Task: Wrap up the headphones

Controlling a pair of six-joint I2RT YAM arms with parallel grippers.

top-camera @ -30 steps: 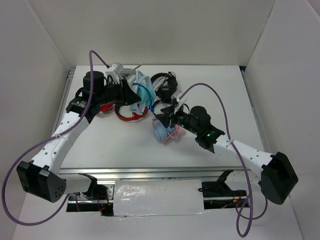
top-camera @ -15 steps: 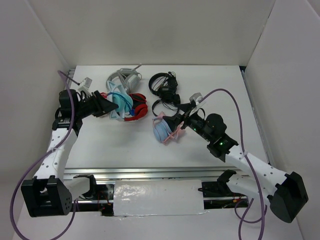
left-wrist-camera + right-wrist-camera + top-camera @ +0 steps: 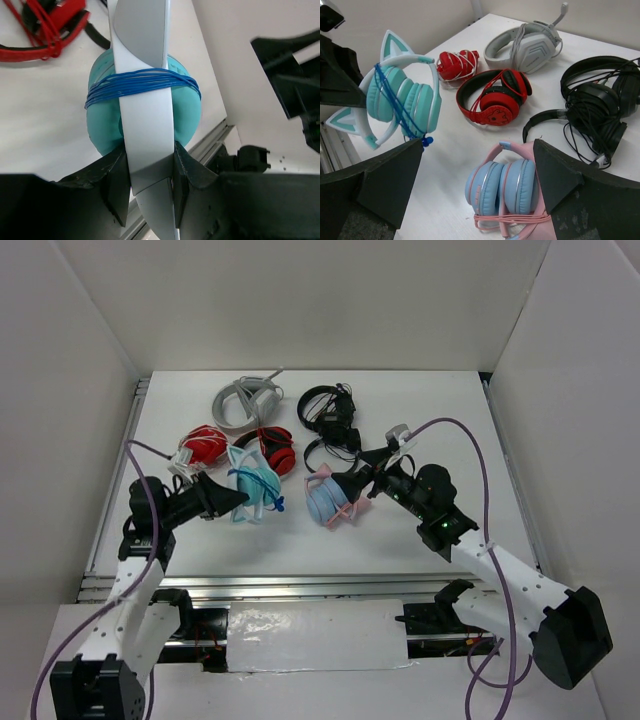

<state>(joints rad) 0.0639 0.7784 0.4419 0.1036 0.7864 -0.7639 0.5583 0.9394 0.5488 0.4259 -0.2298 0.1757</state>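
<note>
A close view of the earcups and headband is all the left wrist camera gives of the headphones (image 3: pixel 102 125). The pale headband crosses its middle, the cat ears fall outside the frame, and the band's lower end disappears between the black fingers (image 3: pixel 115 187). The left gripper (image 3: pixel 231 498) is clamped tight on that headband and holds the set over the near left part of the table (image 3: pixel 400 540). I cannot tell whether it touches the top.

From the right wrist camera the set shows whole: mint cups folded together, white-and-teal ears, and a thin blue cable (image 3: pixel 395 107) wound several times round the cups. Its blue plug (image 3: pixel 426 142) dangles below.

The right gripper (image 3: pixel 345 484) stands with its jaws spread wide and nothing between them, well above the light-blue headphones (image 3: pixel 505 190), whose pink band is partly cut off at the frame's bottom. Farther back lie the red-and-black headphones (image 3: pixel 495 97), a small red pair (image 3: pixel 457 65), a grey headset (image 3: pixel 525 45) and a tangled black pair (image 3: pixel 597 100).
</note>
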